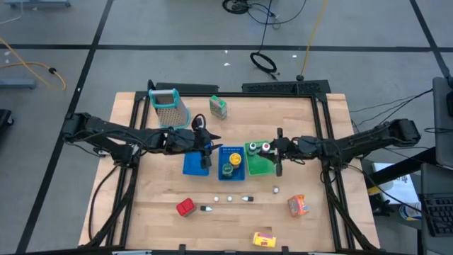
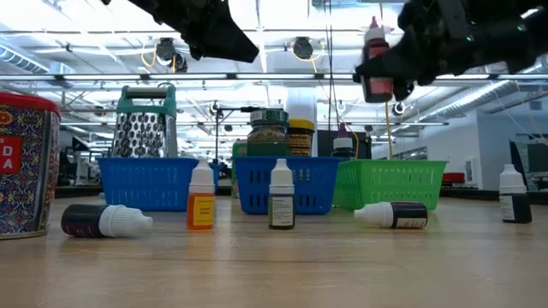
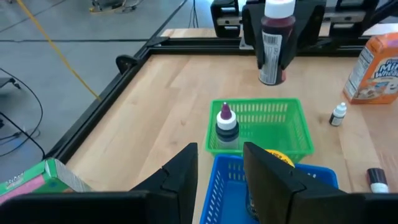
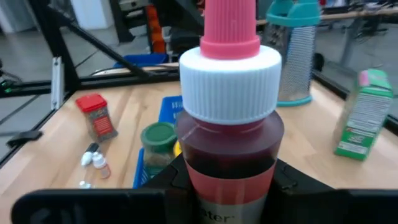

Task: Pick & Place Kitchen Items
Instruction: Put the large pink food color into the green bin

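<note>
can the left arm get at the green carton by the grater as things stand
Probably yes. The green carton stands alone on bare table beside the grater, and the left gripper, over the blue tray, holds nothing.

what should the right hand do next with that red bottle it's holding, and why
Probably lower it straight into the green plastic basket. The right hand grips the dark red, white-capped bottle upright above the basket, and one similar small bottle already stands inside, so free space remains beside it.

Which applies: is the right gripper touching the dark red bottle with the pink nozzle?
Touching. In the right wrist view, the right gripper clasps the dark red bottle from both sides.
</note>
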